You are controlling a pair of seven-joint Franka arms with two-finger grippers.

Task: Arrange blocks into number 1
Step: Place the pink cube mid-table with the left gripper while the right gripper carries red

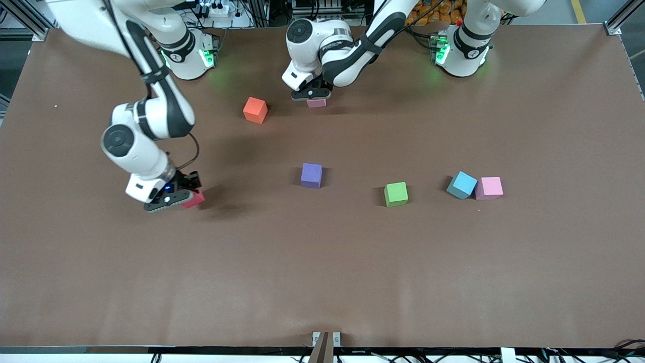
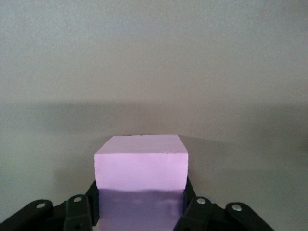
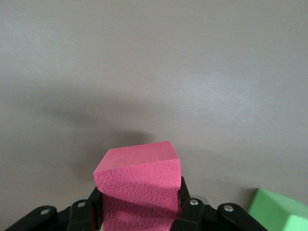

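My left gripper (image 1: 313, 96) is shut on a pink block (image 1: 316, 103) close to the robots' bases; in the left wrist view the pink block (image 2: 140, 161) sits squarely between the black fingers (image 2: 91, 204). At the right arm's end of the table, my right gripper (image 1: 181, 197) is shut on a red block (image 1: 194, 199) low over the brown table (image 1: 322, 262). In the right wrist view that red block (image 3: 139, 185) is tilted in the grip. Loose on the table lie an orange block (image 1: 255, 110), a purple block (image 1: 311, 175), two green blocks (image 1: 396, 194), a blue block (image 1: 461, 185) and a second pink block (image 1: 489, 187).
The blue and second pink blocks touch each other toward the left arm's end. A second green block's corner (image 3: 279, 211) shows in the right wrist view. The orange block lies beside the left gripper. Both arm bases (image 1: 189, 55) stand along the table's back edge.
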